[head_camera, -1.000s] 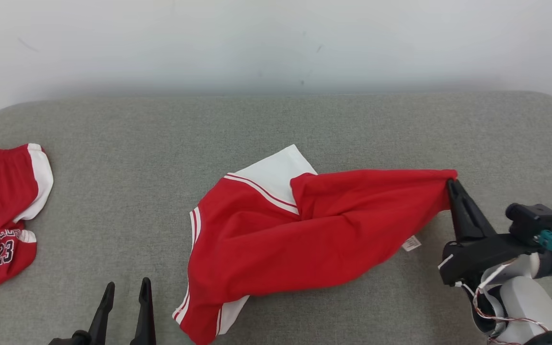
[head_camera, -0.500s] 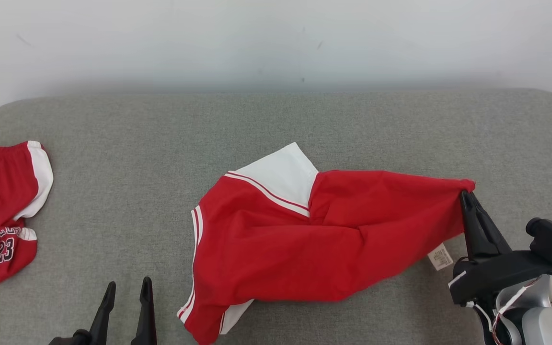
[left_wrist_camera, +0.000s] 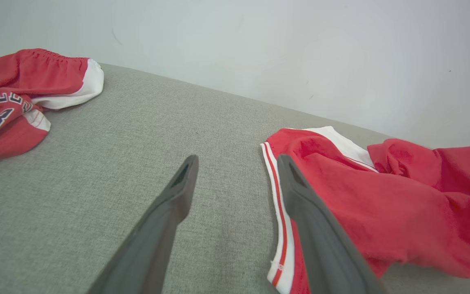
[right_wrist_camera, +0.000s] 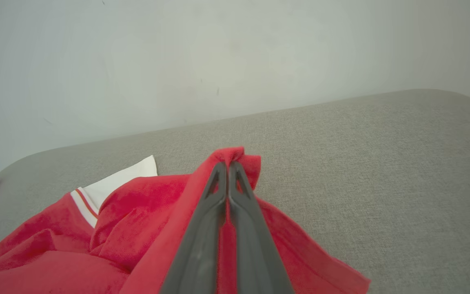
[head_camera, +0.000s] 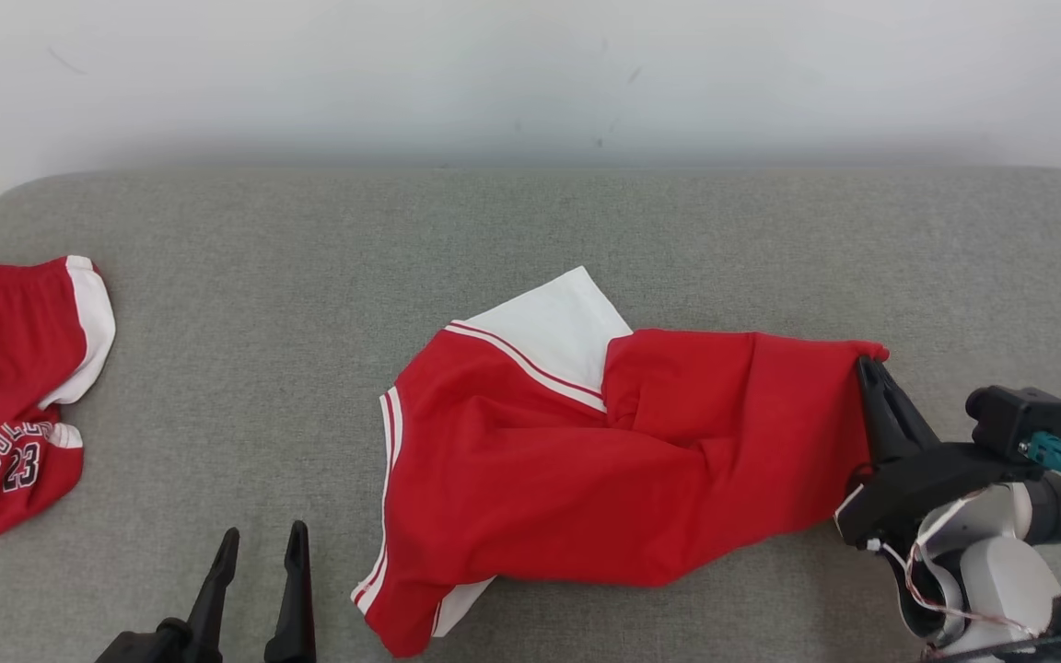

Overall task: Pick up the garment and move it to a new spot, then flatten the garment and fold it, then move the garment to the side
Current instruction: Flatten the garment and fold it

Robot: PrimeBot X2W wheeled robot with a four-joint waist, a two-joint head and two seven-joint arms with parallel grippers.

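The red shorts lie crumpled at the middle of the grey fabric-covered table, white side panel turned up towards the wall. Their right-hand edge is raised off the surface, because the right gripper has its fingers pressed together on a pinch of that red cloth. The left gripper hovers low at the near edge, just left of the shorts' striped hem, fingers spread apart and empty. A second red garment, lettered with a 23, sits well apart at the far left.
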